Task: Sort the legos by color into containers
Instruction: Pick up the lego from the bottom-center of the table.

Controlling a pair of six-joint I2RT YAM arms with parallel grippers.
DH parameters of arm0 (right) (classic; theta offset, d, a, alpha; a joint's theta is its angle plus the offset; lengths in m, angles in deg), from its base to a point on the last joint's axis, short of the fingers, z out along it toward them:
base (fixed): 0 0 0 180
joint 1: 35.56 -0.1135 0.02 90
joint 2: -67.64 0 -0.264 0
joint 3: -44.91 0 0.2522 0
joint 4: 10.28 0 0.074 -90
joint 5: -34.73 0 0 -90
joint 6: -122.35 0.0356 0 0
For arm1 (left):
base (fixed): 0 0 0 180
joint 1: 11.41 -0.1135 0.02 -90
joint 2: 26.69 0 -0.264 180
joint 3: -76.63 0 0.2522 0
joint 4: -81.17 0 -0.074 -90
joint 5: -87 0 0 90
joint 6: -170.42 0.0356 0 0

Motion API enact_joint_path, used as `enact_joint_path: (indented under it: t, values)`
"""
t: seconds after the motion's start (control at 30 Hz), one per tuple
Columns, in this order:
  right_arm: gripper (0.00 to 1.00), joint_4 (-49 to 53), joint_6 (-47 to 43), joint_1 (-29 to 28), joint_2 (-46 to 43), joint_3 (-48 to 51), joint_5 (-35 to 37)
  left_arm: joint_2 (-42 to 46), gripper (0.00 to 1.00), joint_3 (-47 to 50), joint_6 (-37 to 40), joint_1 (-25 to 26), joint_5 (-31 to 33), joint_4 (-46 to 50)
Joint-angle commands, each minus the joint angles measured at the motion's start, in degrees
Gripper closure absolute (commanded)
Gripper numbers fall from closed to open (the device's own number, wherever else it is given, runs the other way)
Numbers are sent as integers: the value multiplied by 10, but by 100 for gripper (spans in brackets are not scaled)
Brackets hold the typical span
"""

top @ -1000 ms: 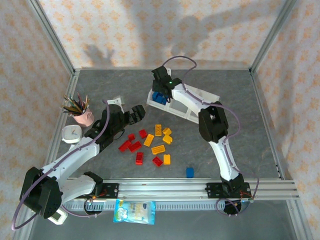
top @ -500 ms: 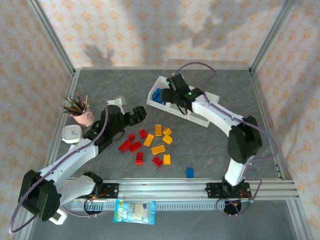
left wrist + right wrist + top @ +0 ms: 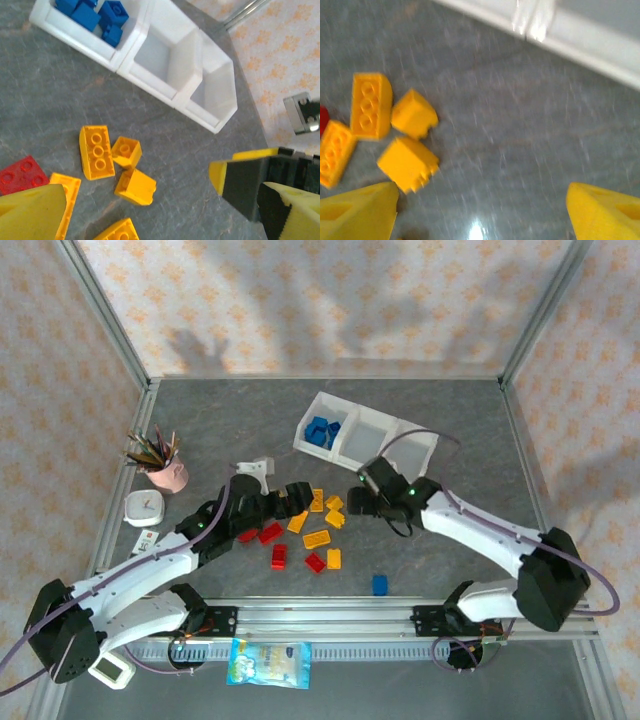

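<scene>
The white three-part tray [image 3: 415, 440] lies at the back; its left compartment holds several blue legos [image 3: 322, 430], also seen from the left wrist [image 3: 92, 12]. Loose yellow legos [image 3: 316, 500] and red legos [image 3: 271, 532] are scattered mid-table, and one blue lego [image 3: 380, 584] sits nearer the front. My left gripper [image 3: 297, 497] hovers open over the pile's left side, with yellow bricks [image 3: 96, 151] just ahead of its empty jaws [image 3: 168, 212]. My right gripper [image 3: 358, 502] is open and empty at the pile's right edge [image 3: 480, 215], with yellow bricks [image 3: 407, 162] to its left.
A pink cup of pencils [image 3: 165, 472] and a white timer [image 3: 145, 508] stand at the left. A blue-and-white snack packet [image 3: 268, 662] lies beyond the front rail [image 3: 400, 612]. The two grippers are close together over the pile. Frame posts and walls bound the table.
The right arm swung back from the tray's blue compartment down to the loose pile, its jaws opening wider. The left gripper slid right, toward the yellow bricks.
</scene>
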Motion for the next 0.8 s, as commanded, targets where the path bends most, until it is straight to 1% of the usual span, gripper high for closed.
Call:
enact_joint_path:
  t: [0.0, 0.13, 0.3, 0.5, 0.6, 0.77]
  values:
    - [11, 31, 80, -32, -41, 45, 5, 10, 1, 18, -33, 25, 21, 1]
    - [10, 40, 152, -86, -73, 99, 1, 12, 1, 32, -56, 65, 43, 1]
    - [9, 66, 223, -145, -85, 127, 9, 10, 1, 39, -71, 96, 55, 1]
    - [11, 71, 279, -204, -85, 156, -7, 21, 1, 44, -78, 109, 63, 8]
    - [14, 81, 305, -224, -81, 168, -5, 24, 1, 46, -81, 111, 63, 13]
    - [20, 57, 319, -244, -63, 178, -19, 28, 1, 49, -81, 111, 72, 21]
